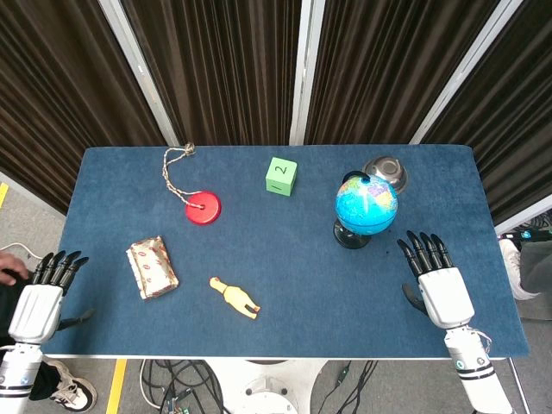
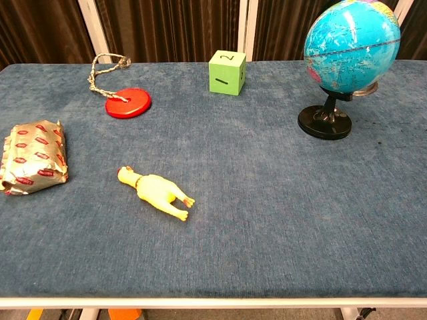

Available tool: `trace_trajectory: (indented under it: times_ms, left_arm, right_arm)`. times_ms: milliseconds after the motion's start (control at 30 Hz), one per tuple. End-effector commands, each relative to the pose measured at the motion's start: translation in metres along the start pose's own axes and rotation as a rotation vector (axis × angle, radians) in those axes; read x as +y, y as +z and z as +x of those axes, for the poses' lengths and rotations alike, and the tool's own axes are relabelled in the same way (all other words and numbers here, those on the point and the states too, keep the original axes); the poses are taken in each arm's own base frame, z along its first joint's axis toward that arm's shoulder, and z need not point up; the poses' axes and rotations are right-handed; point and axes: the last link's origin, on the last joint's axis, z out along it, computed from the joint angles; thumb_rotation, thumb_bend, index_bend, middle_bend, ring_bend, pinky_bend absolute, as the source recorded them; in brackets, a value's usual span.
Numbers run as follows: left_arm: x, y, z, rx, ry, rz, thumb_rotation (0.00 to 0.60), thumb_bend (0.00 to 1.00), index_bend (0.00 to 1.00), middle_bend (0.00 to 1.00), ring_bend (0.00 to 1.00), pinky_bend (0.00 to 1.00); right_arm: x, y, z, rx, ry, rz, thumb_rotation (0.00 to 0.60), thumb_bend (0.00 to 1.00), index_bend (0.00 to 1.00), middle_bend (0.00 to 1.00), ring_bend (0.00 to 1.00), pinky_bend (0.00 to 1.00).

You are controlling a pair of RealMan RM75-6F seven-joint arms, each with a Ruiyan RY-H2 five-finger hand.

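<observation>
My left hand [image 1: 43,297] hovers open past the table's left edge, fingers stretched forward, nearest the gold snack packet [image 1: 153,266] [image 2: 35,164]. Over the table's right front part my right hand [image 1: 437,280] lies open, fingers straight, holding nothing; the blue globe [image 1: 366,205] [image 2: 351,41] on its black stand is just ahead of it to the left. A yellow rubber chicken [image 1: 234,297] [image 2: 157,193] lies near the front middle. Neither hand appears in the chest view.
A red disc [image 1: 203,208] [image 2: 128,103] on a rope lies at the back left. A green cube [image 1: 281,175] [image 2: 227,72] marked 2 stands at the back middle. A metal bowl [image 1: 387,171] sits behind the globe. The blue table [image 1: 285,259] ends near dark curtains.
</observation>
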Motion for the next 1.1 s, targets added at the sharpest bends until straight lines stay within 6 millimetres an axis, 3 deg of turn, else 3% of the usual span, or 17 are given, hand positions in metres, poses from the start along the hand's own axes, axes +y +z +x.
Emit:
trace_trajectory:
  times_ms: [33, 300, 800, 1100]
  left_arm:
    - [0.0, 0.0, -0.001, -0.003, 0.0, 0.001, 0.6, 0.0, 0.13, 0.09, 0.02, 0.05]
    - [0.001, 0.002, 0.001, 0.001, 0.0, -0.008, 0.6, 0.0, 0.13, 0.09, 0.02, 0.05]
    - [-0.005, 0.0, 0.0, -0.003, -0.004, 0.002, 0.6, 0.0, 0.13, 0.09, 0.02, 0.05]
    - [-0.009, -0.002, 0.001, -0.003, -0.006, 0.008, 0.6, 0.0, 0.13, 0.09, 0.02, 0.05]
  right_arm:
    - [0.0, 0.001, 0.001, 0.006, 0.0, 0.003, 0.6, 0.24, 0.0, 0.0, 0.0, 0.0]
    - [-0.003, 0.006, 0.004, 0.019, -0.002, 0.012, 0.6, 0.24, 0.0, 0.0, 0.0, 0.0]
    - [-0.032, 0.055, -0.007, 0.002, -0.041, 0.082, 0.6, 0.23, 0.0, 0.0, 0.0, 0.0]
    - [-0.041, 0.065, -0.012, -0.018, -0.042, 0.098, 0.6, 0.23, 0.0, 0.0, 0.0, 0.0]
